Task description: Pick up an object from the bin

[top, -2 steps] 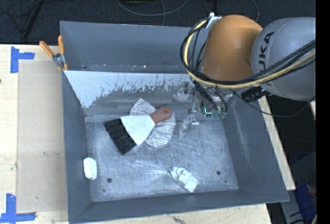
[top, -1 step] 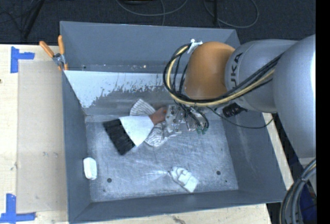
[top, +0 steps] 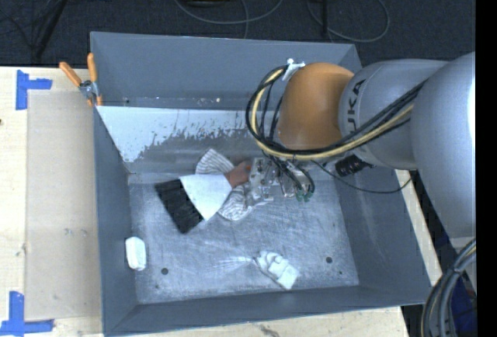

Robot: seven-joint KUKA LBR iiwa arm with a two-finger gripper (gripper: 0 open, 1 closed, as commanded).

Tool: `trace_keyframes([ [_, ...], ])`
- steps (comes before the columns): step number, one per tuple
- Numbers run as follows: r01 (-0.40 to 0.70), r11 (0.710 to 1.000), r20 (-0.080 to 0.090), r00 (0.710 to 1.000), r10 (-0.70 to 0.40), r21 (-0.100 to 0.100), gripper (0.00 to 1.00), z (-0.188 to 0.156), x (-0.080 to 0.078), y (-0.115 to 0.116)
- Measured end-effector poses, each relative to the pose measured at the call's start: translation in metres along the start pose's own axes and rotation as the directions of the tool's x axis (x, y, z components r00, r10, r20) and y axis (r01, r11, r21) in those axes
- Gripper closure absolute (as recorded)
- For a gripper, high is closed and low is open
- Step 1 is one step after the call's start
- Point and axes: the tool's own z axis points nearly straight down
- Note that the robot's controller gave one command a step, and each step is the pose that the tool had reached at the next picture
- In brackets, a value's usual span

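My gripper (top: 270, 180) hangs low in the middle of the bin, just below the arm's orange cover. Right at its left side lies a crumpled silvery piece (top: 235, 205), touching or nearly touching it. A small brown thing (top: 238, 171) sits just above that, partly under the gripper. A white fan-shaped piece (top: 205, 191) lies further left, with a ribbed pale item (top: 211, 161) behind it and a black flat block (top: 178, 206) along its left edge.
A small white rounded object (top: 135, 252) lies near the bin's front left corner. A white lumpy object (top: 278, 268) rests near the front wall, below the gripper. The arm and its cables cover the bin's right side.
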Motion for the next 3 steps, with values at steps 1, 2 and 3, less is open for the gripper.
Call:
trace_keyframes([
  [1,0.001,1.000,-0.003,1.000,-0.001,0.001,1.00,-0.021,-0.001,0.004],
  [2,-0.015,1.000,-0.007,1.000,0.015,0.001,1.00,-0.083,0.000,0.002],
  [3,-0.018,1.000,-0.001,1.000,0.018,0.001,1.00,-0.125,-0.002,0.005],
])
